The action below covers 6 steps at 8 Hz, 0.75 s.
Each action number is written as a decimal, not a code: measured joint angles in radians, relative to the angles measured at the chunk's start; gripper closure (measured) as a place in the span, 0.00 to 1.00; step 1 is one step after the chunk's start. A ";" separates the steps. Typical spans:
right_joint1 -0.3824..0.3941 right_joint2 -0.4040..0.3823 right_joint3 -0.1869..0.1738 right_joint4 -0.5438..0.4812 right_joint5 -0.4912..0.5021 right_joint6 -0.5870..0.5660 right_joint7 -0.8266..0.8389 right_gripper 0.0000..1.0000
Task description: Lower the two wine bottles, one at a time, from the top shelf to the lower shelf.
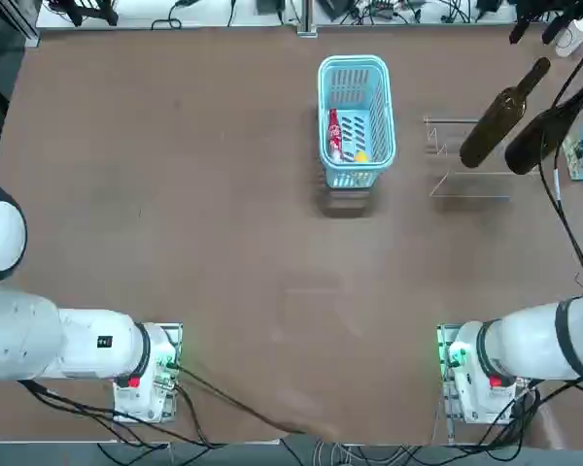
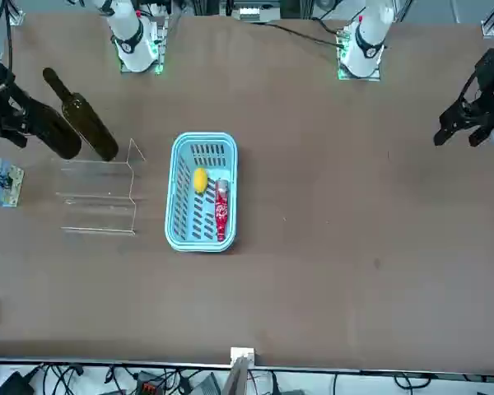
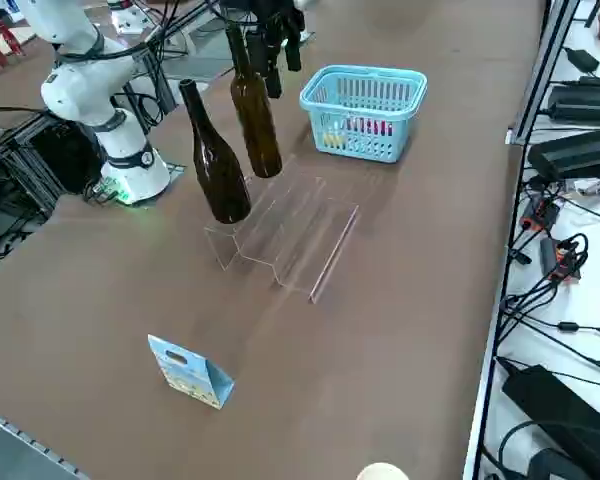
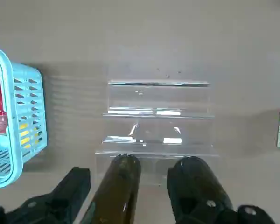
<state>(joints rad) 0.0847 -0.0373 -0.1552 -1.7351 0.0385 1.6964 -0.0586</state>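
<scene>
Two dark wine bottles stand upright side by side on the top shelf (image 3: pixel 280 200) of the clear acrylic stand (image 1: pixel 466 165). One bottle (image 3: pixel 255 115) (image 1: pixel 500 115) (image 2: pixel 86 127) is on the basket side. The other bottle (image 3: pixel 215 165) (image 1: pixel 525 146) (image 2: pixel 56 133) is on the outer side. The lower shelf (image 3: pixel 318 238) (image 4: pixel 158 98) is bare. My right gripper (image 3: pixel 283 55) (image 2: pixel 4 115) (image 4: pixel 163 196) hangs open level with the bottles' necks, on the robot's side of them, and grips nothing. In the right wrist view one bottle's lower body shows between its spread fingers (image 4: pixel 72 189), the other's behind the right finger.
A light-blue basket (image 1: pixel 323 107) (image 3: pixel 365 75) beside the stand holds a red can and a yellow item. A small blue printed card (image 3: pixel 190 372) (image 2: pixel 2 183) stands on the table past the stand's outer side. The table's right edge runs well farther out.
</scene>
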 joint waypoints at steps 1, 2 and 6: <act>0.000 0.000 0.000 0.000 0.000 0.000 0.001 0.00; 0.000 -0.001 0.000 0.000 0.000 0.000 0.001 0.00; 0.000 -0.020 0.015 0.000 0.000 -0.015 0.002 0.00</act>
<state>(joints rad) 0.0851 -0.0570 -0.1403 -1.7351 0.0381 1.6812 -0.0567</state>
